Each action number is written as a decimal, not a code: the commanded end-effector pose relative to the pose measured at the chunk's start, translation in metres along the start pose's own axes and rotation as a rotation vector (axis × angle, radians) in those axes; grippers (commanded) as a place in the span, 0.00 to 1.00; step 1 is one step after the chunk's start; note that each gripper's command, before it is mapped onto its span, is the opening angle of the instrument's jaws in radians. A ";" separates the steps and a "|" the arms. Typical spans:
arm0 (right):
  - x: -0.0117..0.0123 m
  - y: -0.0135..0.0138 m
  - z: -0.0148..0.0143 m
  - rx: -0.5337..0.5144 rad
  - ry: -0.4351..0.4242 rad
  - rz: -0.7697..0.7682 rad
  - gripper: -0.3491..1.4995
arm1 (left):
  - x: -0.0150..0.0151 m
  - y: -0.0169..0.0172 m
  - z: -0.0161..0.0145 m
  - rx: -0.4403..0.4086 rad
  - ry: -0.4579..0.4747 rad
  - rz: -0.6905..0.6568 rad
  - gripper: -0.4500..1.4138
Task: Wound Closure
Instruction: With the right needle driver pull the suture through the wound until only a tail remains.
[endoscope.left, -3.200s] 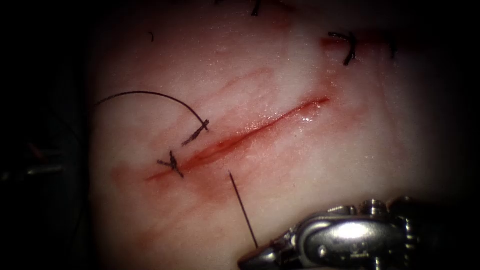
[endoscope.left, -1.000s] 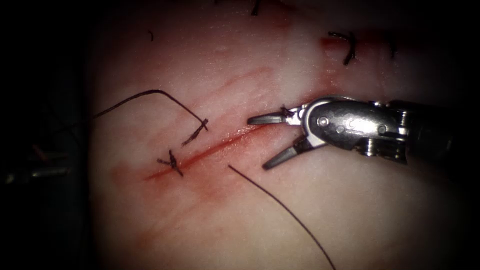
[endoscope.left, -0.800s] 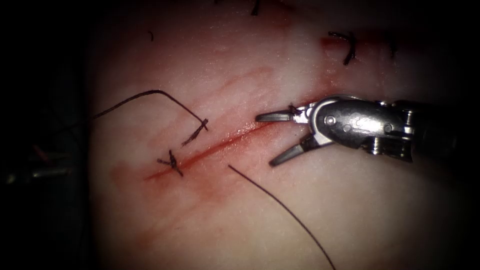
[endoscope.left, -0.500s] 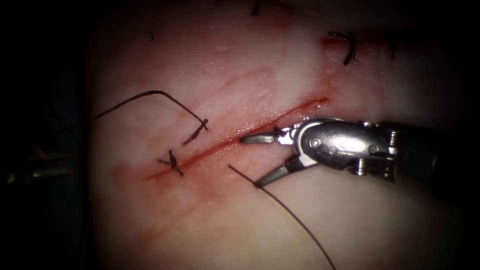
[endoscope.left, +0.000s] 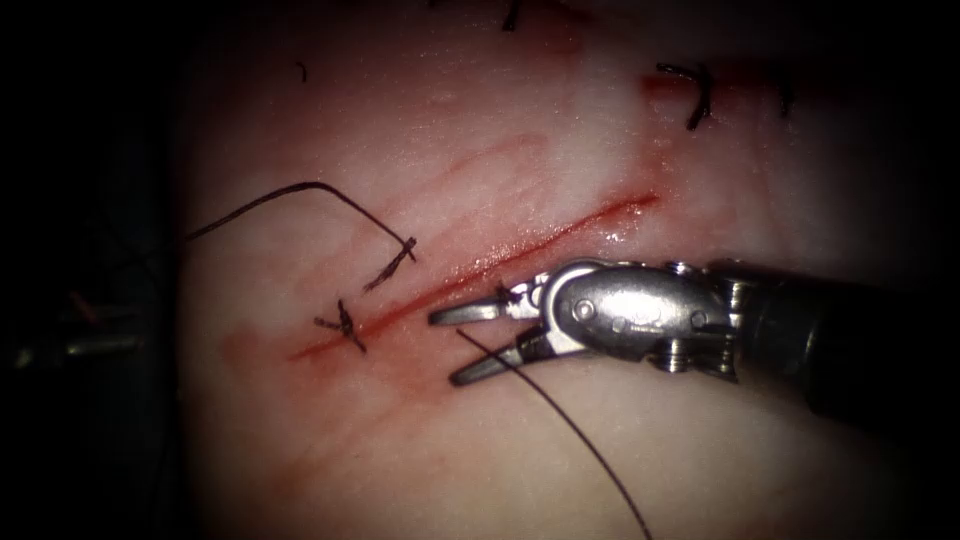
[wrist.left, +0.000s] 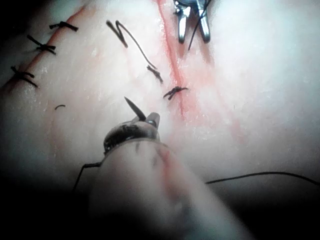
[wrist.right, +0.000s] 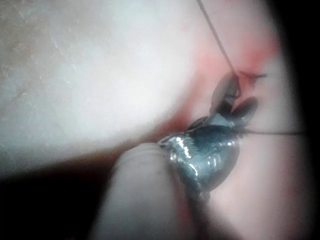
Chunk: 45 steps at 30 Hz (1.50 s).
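Dark thread (endoscope.left: 560, 415) runs up from below the cut (endoscope.left: 500, 272) and passes between the spread jaws of the right tool (endoscope.left: 452, 343), which sits just below the cut and holds nothing, placed, I judge, to take that strand. Beside the knotted stitch (endoscope.left: 343, 326), the left tool (wrist.left: 144, 120) has jaws slightly apart; I cannot make out the needle.

Right pincer (endoscope.left: 452, 345) reaches in with jaws spread wide apart, gripping nothing.
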 end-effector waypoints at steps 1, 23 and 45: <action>-0.0003 0.0006 0.0004 0.000 0.000 -0.002 0.06 | 0.0003 -0.0003 0.0007 0.001 0.002 0.001 0.07; 0.0022 -0.0029 -0.0007 0.105 -0.073 -0.011 0.00 | 0.0003 -0.0002 0.0008 0.001 -0.001 0.001 0.05; 0.0027 -0.0021 0.0002 0.015 -0.142 0.263 0.00 | 0.0005 -0.0001 0.0009 -0.005 0.000 0.001 0.05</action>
